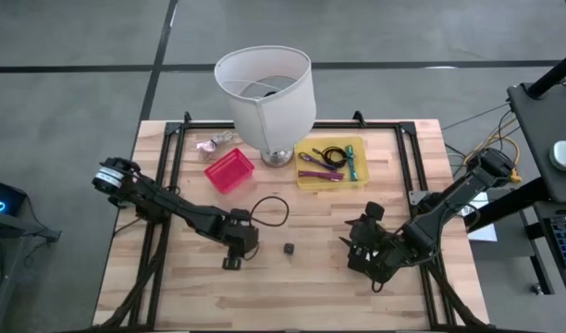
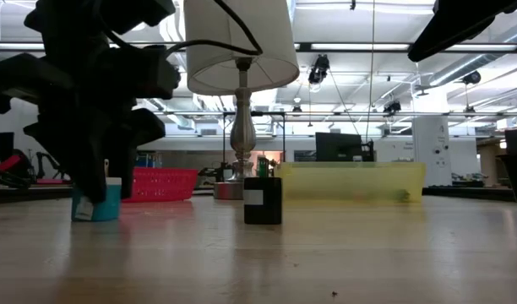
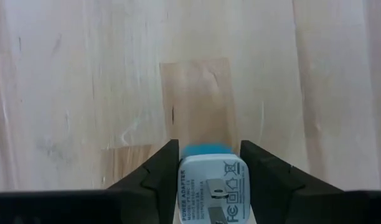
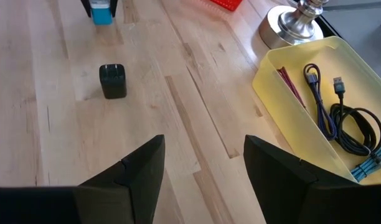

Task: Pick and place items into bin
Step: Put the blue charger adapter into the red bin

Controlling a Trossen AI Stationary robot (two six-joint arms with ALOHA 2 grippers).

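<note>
My left gripper [image 1: 231, 255] is shut on a small white charger plug with a blue end [image 3: 210, 186], low over the table at the near left of centre. The plug also shows in the low view [image 2: 98, 205]. A tiny black cube [image 1: 289, 249] stands on its base on the wood between my two grippers. My right gripper [image 4: 203, 149] is open and empty, above the table to the right of the cube. The yellow bin [image 1: 357, 176] holds a coiled black cable [image 4: 340, 118], bundled purple and dark red cables and a bundled teal cable [image 1: 351, 162]. My left gripper pinches the plug's two side faces [image 3: 183, 180] between its two fingers. The fingers come from above, pointing down, with the plug's blue end [image 3: 206, 149] lowest. The plug stands upright; its blue end is at the table top [image 2: 96, 216], but I cannot tell whether it touches.
A white lampshade lamp [image 1: 264, 92] stands at the far middle, next to the yellow bin. A red basket [image 1: 229, 170] and a crumpled pink wrapper [image 1: 215, 141] lie to the lamp's left. A black cable loop [image 1: 270, 209] hangs by my left arm. Bare wood lies along the near edge.
</note>
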